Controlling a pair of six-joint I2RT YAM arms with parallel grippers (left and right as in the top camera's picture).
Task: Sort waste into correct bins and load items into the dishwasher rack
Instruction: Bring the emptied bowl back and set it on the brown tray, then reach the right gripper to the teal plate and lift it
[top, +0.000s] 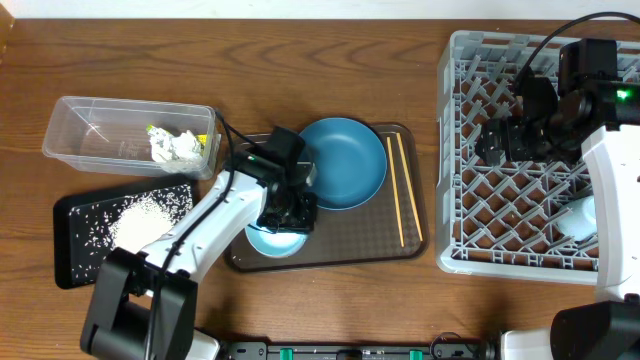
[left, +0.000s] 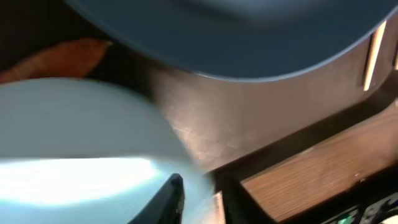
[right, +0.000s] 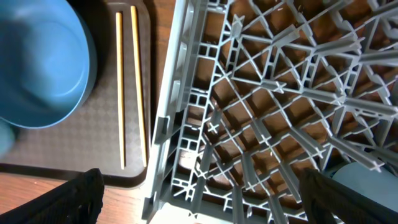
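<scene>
From above: my left pincer (top: 288, 215) is down on the brown tray (top: 410, 240), right over the right edge of the small bowl (top: 268, 241), which sits beside the plate (top: 345, 160). The chopsticks (top: 397, 190) lie alongside, at the tray's right edge. Off to the left on the desk (top: 300, 70), the tub (top: 75, 130) holds the napkins (top: 175, 145) and the black tray (top: 75, 215) carries the rice (top: 140, 215). My right pincer (top: 495, 140) hangs over the rack (top: 470, 60), where a pale dish (top: 582, 215) sits in the near corner.

Left wrist now: the bowl's pale blue wall fills the frame, very close and blurred, the plate's rim looms above, and an orange shape that I take for the carrot (left: 56, 59) pokes out between them. Two dark fingers show at the bowl's edge. Whether I have the rim pinched or merely sit against it, I cannot tell.

Right wrist: my fingertips stand wide apart at the bottom corners, nothing between them, with the rack's lattice below and the chopsticks and plate off to the side.

My read on the bowl: light, stiff, probably glazed and slick, and it would chip if dropped. The rim is the place to take it, one finger inside and one outside, squeezed firmly. The plate's edge is close, so I expect little room on that side.
</scene>
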